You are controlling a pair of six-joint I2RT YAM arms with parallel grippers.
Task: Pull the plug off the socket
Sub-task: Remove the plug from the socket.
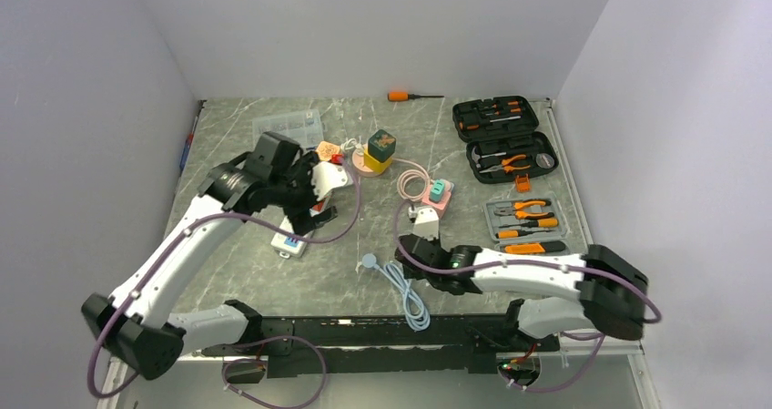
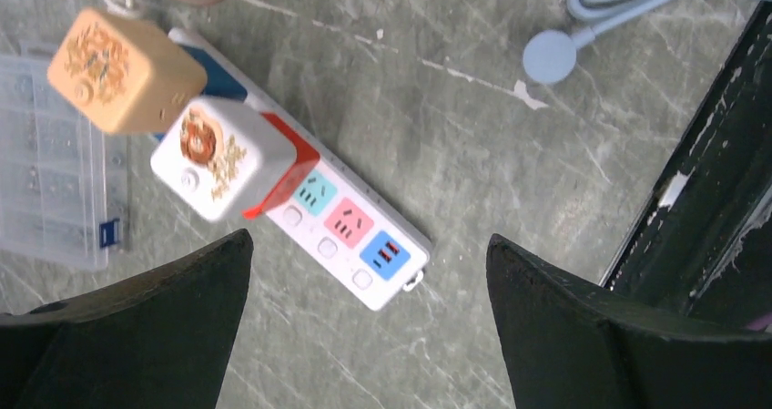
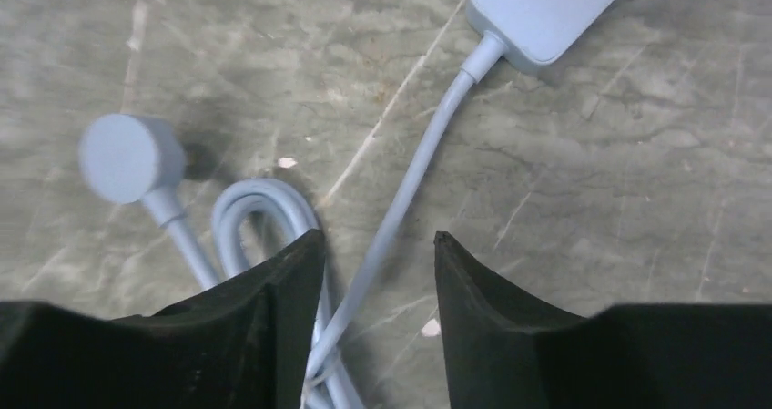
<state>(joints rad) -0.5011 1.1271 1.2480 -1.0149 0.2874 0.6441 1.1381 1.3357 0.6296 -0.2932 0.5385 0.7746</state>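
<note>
A white power strip (image 2: 350,231) with teal, pink and blue sockets lies on the grey marble table; it also shows in the top view (image 1: 293,239). A white cube plug with a red side (image 2: 218,158) sits in the strip, and an orange cube plug (image 2: 123,67) sits beside it further along. My left gripper (image 2: 369,245) is open and empty above the strip's free end, touching neither plug. In the top view the left gripper (image 1: 314,190) hides only part of the plugs. My right gripper (image 3: 373,240) is open, low over a light-blue cable (image 3: 410,190) that runs between its fingers.
The blue cable ends in a flat plug head (image 3: 546,13) and a round disc (image 3: 127,158). A clear organiser box (image 1: 287,127) lies at the back left, open tool cases (image 1: 505,136) and a pliers tray (image 1: 528,222) at the right, and a screwdriver (image 1: 410,96) at the back.
</note>
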